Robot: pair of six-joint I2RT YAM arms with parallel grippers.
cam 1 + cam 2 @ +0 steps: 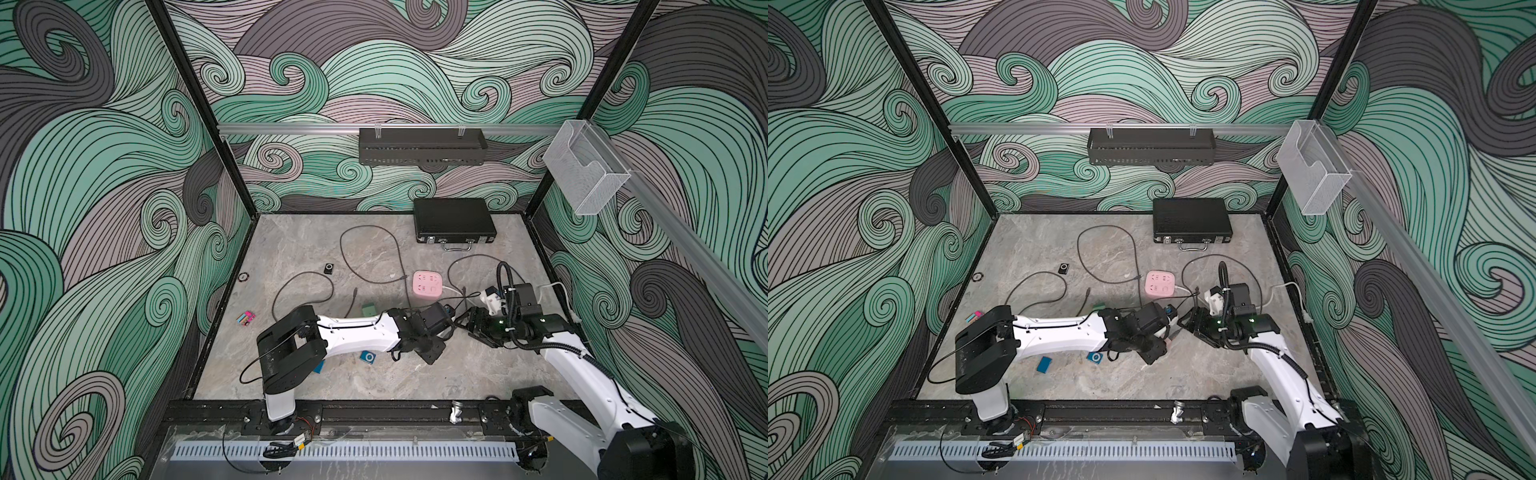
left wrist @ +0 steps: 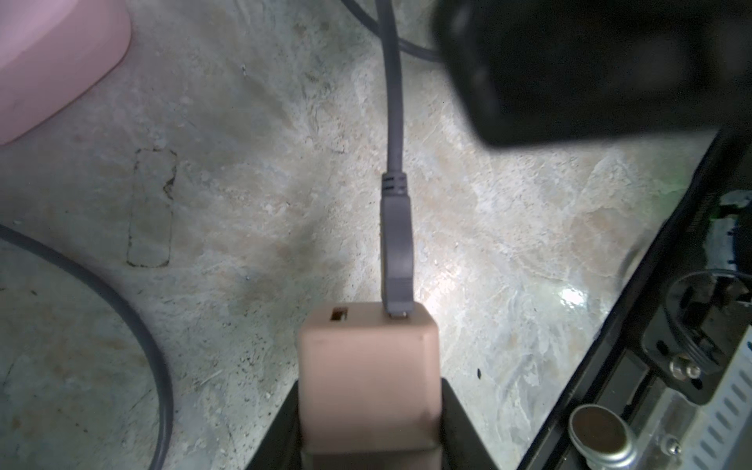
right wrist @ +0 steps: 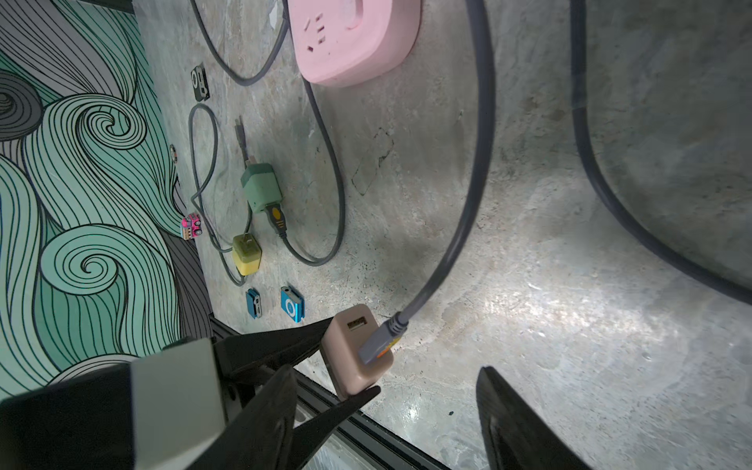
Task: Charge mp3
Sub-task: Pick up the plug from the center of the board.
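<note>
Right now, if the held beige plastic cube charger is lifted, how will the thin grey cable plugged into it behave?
The thin grey cable will probably trail limply; it already lies in loose curves. Its plug looks seated in the beige cube charger, so it should follow.

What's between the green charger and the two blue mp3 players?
The yellow charger, seen in the right wrist view, between green charger and blue mp3 players.

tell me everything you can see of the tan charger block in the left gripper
The tan USB charger is a small rounded-edge cube, matte plastic by its look, with two USB ports on one face. A grey cable plug fills one port; the other is empty. The left gripper clamps its sides between black jaws.
</note>
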